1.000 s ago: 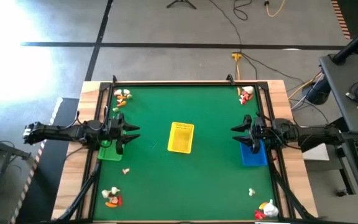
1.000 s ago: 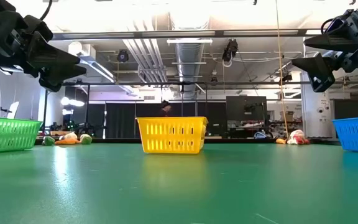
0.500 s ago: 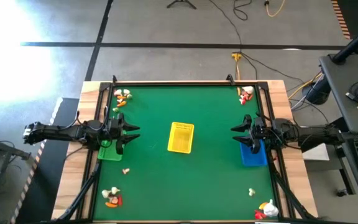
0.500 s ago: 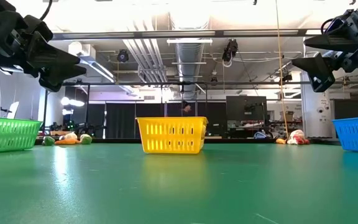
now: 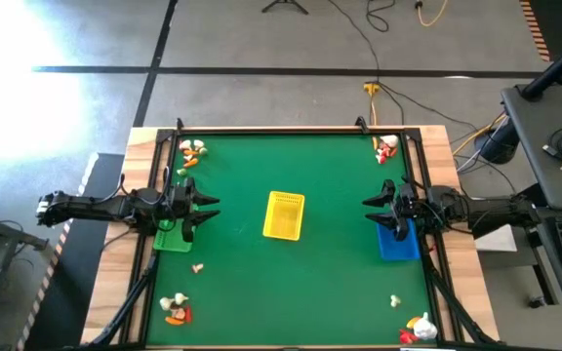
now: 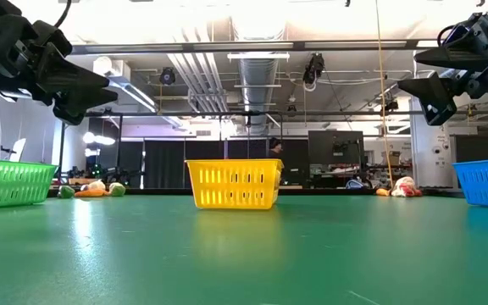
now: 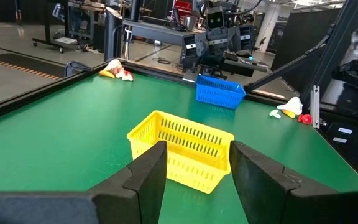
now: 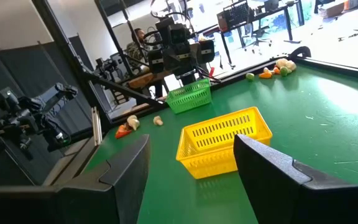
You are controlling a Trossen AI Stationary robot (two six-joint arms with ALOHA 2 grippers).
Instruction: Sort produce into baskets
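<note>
Three baskets stand in a row across the green desk [image 5: 301,283]: the yellow basket [image 5: 284,215] in the middle, the green basket [image 5: 172,237] to its left and the blue basket [image 5: 398,242] to its right. None shows any produce inside, so I judge the sorting not yet begun.

The left tool [image 5: 208,209] hovers above the green basket, and the right tool [image 5: 371,210] above the blue one. Both point at the yellow basket, with jaws parted and nothing between them.

Produce lies in four small heaps near the desk's corners, all well away from the yellow basket: one far-left [image 5: 192,153], one far-right [image 5: 386,147], one near-left [image 5: 175,309] and one near-right [image 5: 420,329]. Two stray pale pieces lie apart, one [image 5: 198,266] just beyond the green basket's near end and one [image 5: 394,301] past the blue basket's near end.

Risks from here, as I judge them:
- The pieces are tiny and bunched, so a closing tool could pinch two at once or knock neighbours aside.
- The corner heaps sit against the dark frame, which could block a descent.
- The light baskets could be nudged by a low-passing arm.

What the smallest pieces are cannot be made out. Basket floors beneath the arms are partly covered.
</note>
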